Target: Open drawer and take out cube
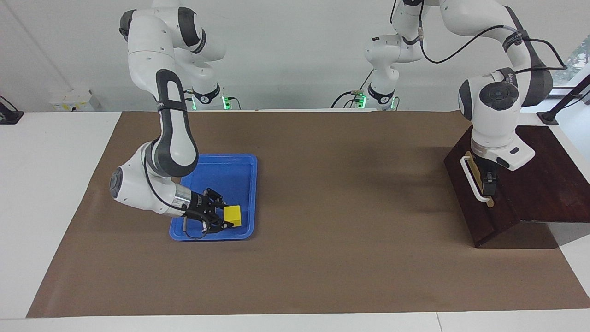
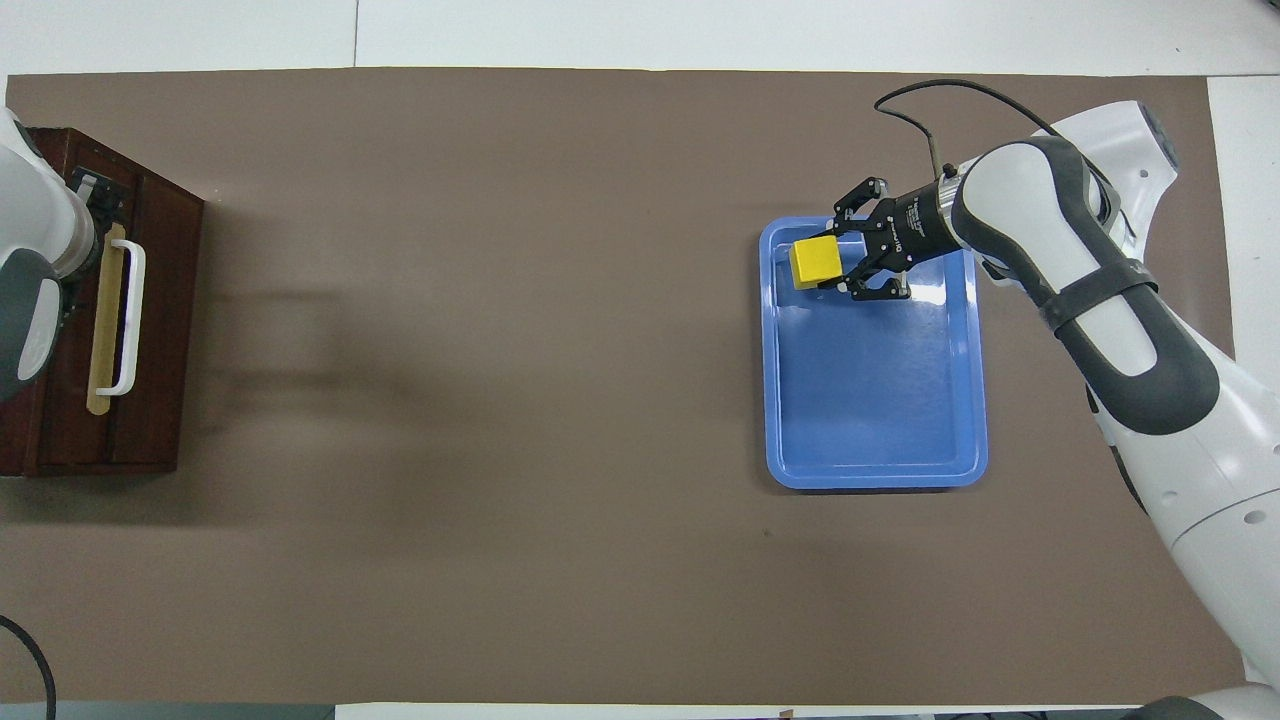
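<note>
The yellow cube [image 1: 233, 215] [image 2: 815, 262] is held low in the blue tray [image 1: 233, 177] [image 2: 870, 400], at the tray's end farthest from the robots. My right gripper [image 1: 220, 216] [image 2: 832, 262] is shut on the cube, a finger on each side. The dark wooden drawer [image 1: 461, 191] [image 2: 165, 300] sits at the left arm's end of the table; its front looks flush with the box. My left gripper [image 1: 488, 183] [image 2: 95, 200] is at the white bar handle [image 1: 473, 177] [image 2: 128, 318], right by its end farther from the robots.
Brown paper [image 1: 350, 207] covers the table between the tray and the drawer box. The left arm's wrist [image 1: 495, 120] stands over the top of the box [image 1: 544, 175].
</note>
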### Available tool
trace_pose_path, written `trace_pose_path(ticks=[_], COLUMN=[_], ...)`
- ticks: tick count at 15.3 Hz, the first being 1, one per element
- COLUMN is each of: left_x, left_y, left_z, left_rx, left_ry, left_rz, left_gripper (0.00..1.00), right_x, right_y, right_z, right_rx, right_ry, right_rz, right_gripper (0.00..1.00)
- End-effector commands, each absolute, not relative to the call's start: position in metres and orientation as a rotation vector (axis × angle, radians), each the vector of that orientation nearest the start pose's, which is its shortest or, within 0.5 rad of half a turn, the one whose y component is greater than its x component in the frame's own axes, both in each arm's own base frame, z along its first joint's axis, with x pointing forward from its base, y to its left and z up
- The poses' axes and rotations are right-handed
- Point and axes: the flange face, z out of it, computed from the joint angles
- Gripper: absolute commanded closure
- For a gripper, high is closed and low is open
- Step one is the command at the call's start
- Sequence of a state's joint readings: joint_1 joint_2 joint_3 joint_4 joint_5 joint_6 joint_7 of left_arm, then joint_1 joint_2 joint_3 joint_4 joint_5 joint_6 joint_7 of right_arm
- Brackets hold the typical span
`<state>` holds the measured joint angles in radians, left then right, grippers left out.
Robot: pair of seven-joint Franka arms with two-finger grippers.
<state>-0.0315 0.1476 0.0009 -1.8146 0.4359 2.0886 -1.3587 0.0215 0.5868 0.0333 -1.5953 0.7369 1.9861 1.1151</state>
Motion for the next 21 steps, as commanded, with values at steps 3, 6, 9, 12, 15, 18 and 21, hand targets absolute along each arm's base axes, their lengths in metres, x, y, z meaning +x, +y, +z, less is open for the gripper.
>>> trace_pose_path(ticks=[3,6,9,12,15,18,21], left_x=[0.587,0.569,0.553,0.546,0.556,0.567,0.568], left_y=[-0.091,-0.147,-0.166,-0.143,-0.078,-0.018,-0.002], left_z=[0.555,0.593,0.624,0.645,0.644,0.630,0.582], left_rx=[-2.667,-2.824,-3.011,-3.121,-3.139,-3.147,-3.145], left_ry=[-1.499,-1.244,-0.818,-0.364,-0.037,0.077,0.057], left_rz=[-0.369,-0.258,-0.103,0.039,0.061,-0.017,-0.043], left_gripper=[0.00,0.00,0.00,0.00,0.00,0.00,0.00], right_x=[0.668,0.666,0.664,0.664,0.664,0.663,0.663], right_y=[0.074,0.074,0.074,0.074,0.075,0.076,0.081], right_z=[0.277,0.275,0.273,0.273,0.275,0.280,0.309], right_rx=[-1.942,-1.944,-1.947,-1.948,-1.947,-1.942,-1.935], right_ry=[1.688,1.689,1.691,1.690,1.691,1.694,1.687], right_rz=[0.683,0.688,0.689,0.693,0.700,0.714,0.739], right_gripper=[1.00,1.00,1.00,0.71,0.01,0.00,0.00])
